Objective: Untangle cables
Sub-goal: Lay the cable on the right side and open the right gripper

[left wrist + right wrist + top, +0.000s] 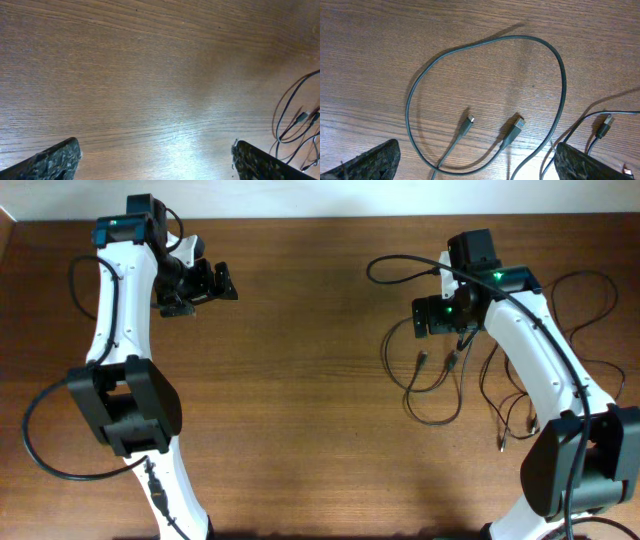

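Loosely, thin black cables (pixel 563 80) loop (small plugs (pixel 519 122) at ends); left pincer (pixel 156 150), right pincer (pixel 477 150) gape empty.

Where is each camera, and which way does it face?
Overhead: above the table, facing down; left arm and right arm show, cables near the right.
Left wrist: on the left arm, facing down at bare wood; left fingers in the bottom corners.
Right wrist: on the right arm, facing down at a cable loop; right fingers in the bottom corners.
Shared: all three catch cables.
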`<state>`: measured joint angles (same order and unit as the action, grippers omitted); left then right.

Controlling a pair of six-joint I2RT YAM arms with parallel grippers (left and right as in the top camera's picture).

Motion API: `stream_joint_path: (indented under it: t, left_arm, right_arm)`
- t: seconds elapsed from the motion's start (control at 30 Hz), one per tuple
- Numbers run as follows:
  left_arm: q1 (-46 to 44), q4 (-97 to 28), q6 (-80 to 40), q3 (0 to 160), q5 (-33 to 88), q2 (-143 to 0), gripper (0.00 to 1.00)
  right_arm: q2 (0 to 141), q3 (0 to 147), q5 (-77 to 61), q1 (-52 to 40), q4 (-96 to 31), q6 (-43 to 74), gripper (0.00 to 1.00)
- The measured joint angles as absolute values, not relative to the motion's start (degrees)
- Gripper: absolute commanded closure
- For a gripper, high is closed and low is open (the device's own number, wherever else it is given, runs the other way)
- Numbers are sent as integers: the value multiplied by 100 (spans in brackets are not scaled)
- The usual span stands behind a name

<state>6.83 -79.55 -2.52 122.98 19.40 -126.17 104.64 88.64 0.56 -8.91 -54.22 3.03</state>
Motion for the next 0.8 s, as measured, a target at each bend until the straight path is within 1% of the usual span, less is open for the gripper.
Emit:
stream_joint_path:
  t: [0.47,0.57,0.63,0.8]
  left_arm:
    - [683,-7955,-252,12298,1940,-12617,1]
    - [683,-7957,-252,12298,1940,-12617,1]
    - [683,-7957,-252,12298,1940,-12617,1]
    - [683,-7957,-252,12298,1940,-12617,1]
  right_arm:
    - [10405,8858,56,-891,-5426,303,2]
    - [9607,8809,54,-891,-5428,303,2]
    - [8766,8807,56,-891,-5424,298,2]
    - [7415,8805,126,-893,-5426,301,2]
